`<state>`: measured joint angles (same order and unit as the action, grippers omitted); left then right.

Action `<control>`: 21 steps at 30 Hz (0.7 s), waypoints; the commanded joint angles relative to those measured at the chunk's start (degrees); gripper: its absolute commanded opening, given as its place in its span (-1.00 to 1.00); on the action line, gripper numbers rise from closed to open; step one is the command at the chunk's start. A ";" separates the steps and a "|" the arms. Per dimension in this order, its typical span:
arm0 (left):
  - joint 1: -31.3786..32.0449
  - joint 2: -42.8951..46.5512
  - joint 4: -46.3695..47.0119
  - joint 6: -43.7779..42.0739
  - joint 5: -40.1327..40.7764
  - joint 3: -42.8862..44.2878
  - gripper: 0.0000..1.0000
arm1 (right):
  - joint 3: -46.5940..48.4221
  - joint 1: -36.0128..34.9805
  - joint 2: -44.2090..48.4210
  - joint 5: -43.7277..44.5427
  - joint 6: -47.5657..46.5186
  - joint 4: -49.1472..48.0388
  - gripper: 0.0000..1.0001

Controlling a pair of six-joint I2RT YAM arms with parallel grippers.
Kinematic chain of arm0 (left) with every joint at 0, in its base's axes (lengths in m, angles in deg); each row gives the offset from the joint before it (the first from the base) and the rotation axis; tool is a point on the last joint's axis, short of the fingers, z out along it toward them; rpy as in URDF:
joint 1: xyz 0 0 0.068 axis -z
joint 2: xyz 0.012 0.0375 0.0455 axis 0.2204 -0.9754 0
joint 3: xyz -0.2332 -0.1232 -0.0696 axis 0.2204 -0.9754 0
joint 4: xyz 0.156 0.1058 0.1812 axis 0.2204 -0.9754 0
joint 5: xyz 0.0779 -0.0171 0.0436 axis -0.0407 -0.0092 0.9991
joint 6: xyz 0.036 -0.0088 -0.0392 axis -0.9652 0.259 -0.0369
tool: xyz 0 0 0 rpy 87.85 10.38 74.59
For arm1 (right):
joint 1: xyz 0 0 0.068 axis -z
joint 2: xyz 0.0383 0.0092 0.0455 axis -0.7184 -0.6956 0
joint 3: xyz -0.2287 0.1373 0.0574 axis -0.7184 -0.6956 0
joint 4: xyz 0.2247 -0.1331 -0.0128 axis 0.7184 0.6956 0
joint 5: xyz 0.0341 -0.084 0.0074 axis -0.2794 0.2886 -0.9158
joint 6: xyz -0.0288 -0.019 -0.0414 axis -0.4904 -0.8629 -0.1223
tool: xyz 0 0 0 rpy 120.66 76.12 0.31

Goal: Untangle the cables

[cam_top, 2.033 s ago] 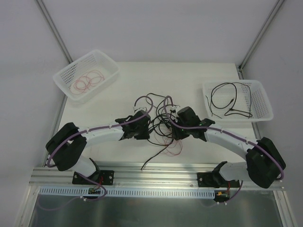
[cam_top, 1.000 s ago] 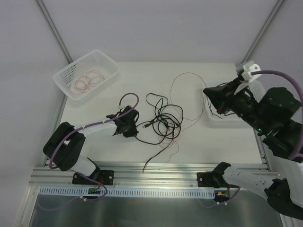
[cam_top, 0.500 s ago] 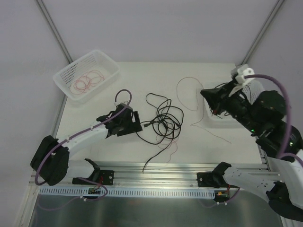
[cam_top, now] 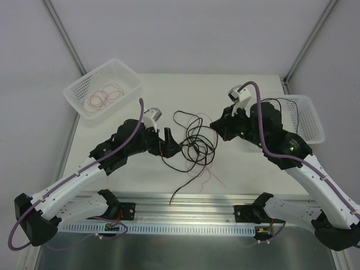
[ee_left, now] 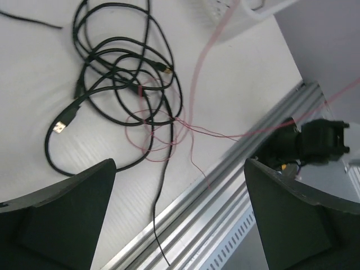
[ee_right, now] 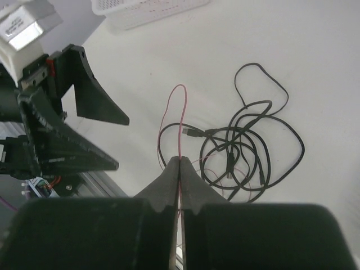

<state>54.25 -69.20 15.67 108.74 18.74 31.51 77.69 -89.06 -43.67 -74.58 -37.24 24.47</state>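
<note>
Two pincers are hovering: right pincer (ee_right: 179,163) is pinching the red wire (ee_right: 180,124) over the tangle (ee_left: 130,89), left pincer (ee_left: 177,169) is gaping beside it. Light, limp, slippery strands, so gripping close to the tangle is probably safest.

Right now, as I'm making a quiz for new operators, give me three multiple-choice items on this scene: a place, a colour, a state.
1. Where on the table is the basket of red wires? A far left corner; B far right corner; C near edge.
2. What colour is the wire in the right gripper? A black; B red; C blue.
3. How is the left gripper? A shut on a cable; B open, empty; C shut, empty.
Answers: 1 A, it sits at the far left corner; 2 B, a red wire runs between its shut fingers; 3 B, its fingers stand wide apart.
</note>
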 commanded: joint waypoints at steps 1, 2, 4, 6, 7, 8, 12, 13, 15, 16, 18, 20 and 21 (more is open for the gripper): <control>5.04 0.91 5.73 -7.64 -4.10 1.91 0.98 | 1.12 -0.37 -0.20 -1.91 4.32 -6.35 -0.99; 6.02 1.09 7.39 -8.26 -4.01 1.04 0.98 | 1.30 -0.46 -0.46 -1.91 4.94 -6.52 -0.99; 7.78 1.44 11.52 -9.66 -3.14 -0.45 0.98 | 1.74 -0.46 -0.64 -2.17 5.47 -6.79 -0.99; 8.49 1.18 13.90 -10.98 -1.82 -1.33 0.98 | 2.00 -0.63 -0.90 -2.70 6.08 -6.96 -0.99; 8.84 1.09 15.83 -12.82 -1.47 -1.68 0.98 | 2.18 -0.55 -0.90 -3.31 6.26 -6.96 -0.99; 9.63 0.91 16.80 -13.97 -0.94 -2.30 0.98 | 2.44 -0.63 -0.99 -3.67 6.61 -7.05 -0.99; 11.48 -1.36 21.99 -18.45 1.70 -3.97 0.98 | 2.62 -0.72 -0.64 -4.55 7.40 -7.75 -0.99; 11.74 -1.90 23.82 -20.03 2.13 -4.67 0.98 | 2.62 -0.81 -0.55 -4.64 7.58 -7.84 -0.99; 12.44 -3.12 25.59 -21.70 1.79 -5.55 0.98 | 2.79 -0.90 -0.38 -4.72 7.67 -8.02 -0.99; 12.62 -3.30 26.73 -23.28 1.61 -6.86 0.98 | 2.88 -0.90 -0.29 -4.90 7.75 -8.02 -0.99; 12.89 -3.22 30.77 -24.78 0.21 -8.62 0.98 | 3.32 -0.90 -0.29 -5.16 7.84 -8.02 -0.99; 12.97 -2.69 34.19 -26.19 -0.84 -11.17 0.99 | 3.67 -0.90 -0.29 -5.78 8.10 -8.11 -0.99; 13.06 -2.17 35.00 -26.46 -1.46 -11.88 0.98 | 3.94 -0.81 -0.37 -6.04 8.28 -8.11 -0.98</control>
<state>66.75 -72.53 41.59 86.99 19.09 21.61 78.17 -89.67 -44.72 -78.73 -30.32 19.33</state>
